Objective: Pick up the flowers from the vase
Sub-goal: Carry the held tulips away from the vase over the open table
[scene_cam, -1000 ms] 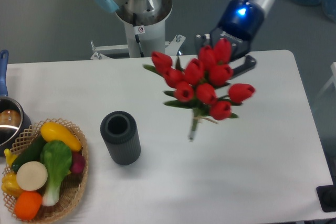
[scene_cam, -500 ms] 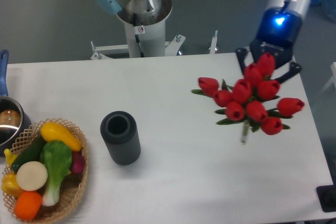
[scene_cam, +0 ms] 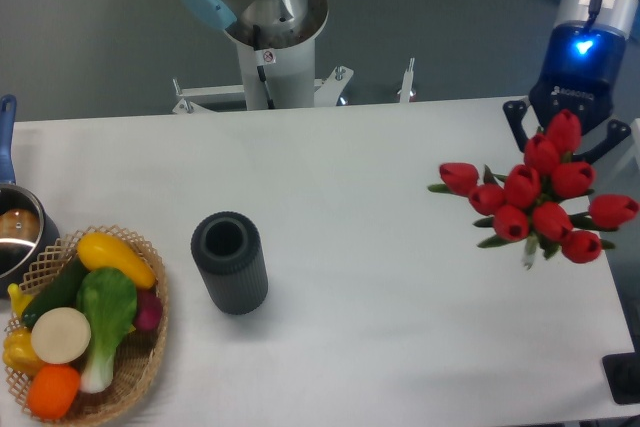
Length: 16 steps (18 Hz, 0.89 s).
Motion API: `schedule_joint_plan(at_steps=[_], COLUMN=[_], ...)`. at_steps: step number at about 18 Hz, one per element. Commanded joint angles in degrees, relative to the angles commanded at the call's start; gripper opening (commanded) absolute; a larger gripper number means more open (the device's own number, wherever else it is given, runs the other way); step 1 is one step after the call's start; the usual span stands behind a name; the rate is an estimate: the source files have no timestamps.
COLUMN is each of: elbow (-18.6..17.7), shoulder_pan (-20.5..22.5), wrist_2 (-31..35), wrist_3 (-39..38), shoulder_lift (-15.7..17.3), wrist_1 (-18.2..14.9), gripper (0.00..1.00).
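Flowers [scene_cam: 535,203] upright, stems down, buds toward camera.

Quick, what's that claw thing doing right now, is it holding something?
Gripper: closed on the flowers, holding the bunch above the table's right end, well away from the vase.

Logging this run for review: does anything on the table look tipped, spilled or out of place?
Nothing stands out. The vase stands upright with an empty mouth, the wicker basket holds its vegetables tidily, and the red tulips hang as one bunch under the gripper near the table's right edge.
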Motion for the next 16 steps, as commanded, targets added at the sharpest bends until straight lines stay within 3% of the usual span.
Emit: schedule_joint_plan(at_steps=[6, 11, 16], elbow=[0.6, 0.3, -0.2], shoulder_pan=[-1.0, -5.5, -9.4], wrist_2=[11.9, 25.1, 38.3], wrist_3=[0.3, 0.3, 3.4], shoulder_lift=[-0.2, -0.4, -1.1], wrist_1=[-0.2, -0.4, -4.7], gripper=[0.12, 0.12, 0.12])
